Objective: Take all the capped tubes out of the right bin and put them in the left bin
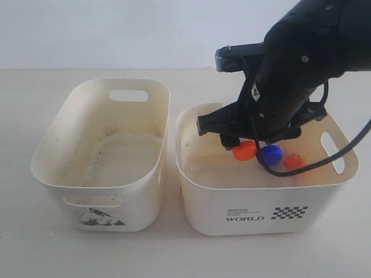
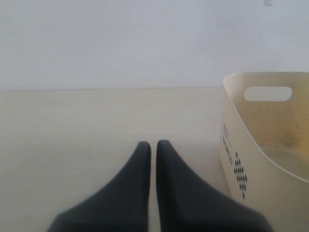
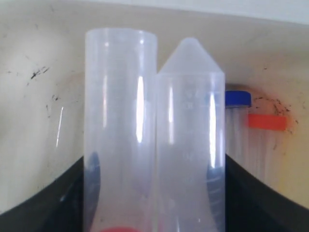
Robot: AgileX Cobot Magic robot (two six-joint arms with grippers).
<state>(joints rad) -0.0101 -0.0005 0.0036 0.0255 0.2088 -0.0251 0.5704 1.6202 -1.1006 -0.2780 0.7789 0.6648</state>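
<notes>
Four clear plastic tubes (image 1: 270, 153), capped orange-red and blue, lie toward the far wall of the cream "WORLD" bin (image 1: 264, 200), where the black right gripper (image 3: 154, 166) straddles two tube bodies (image 3: 120, 121), fingers spread wide, grip unclear; next, probably, clamp, lift, carry to the grimy cream picture-print bin (image 1: 101, 191).

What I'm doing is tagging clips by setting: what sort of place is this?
Probably a robot test bench in a lab: a pale tabletop against a blank white wall, two cream plastic bins, and clear screw-cap sample tubes in the WORLD-printed one.
</notes>
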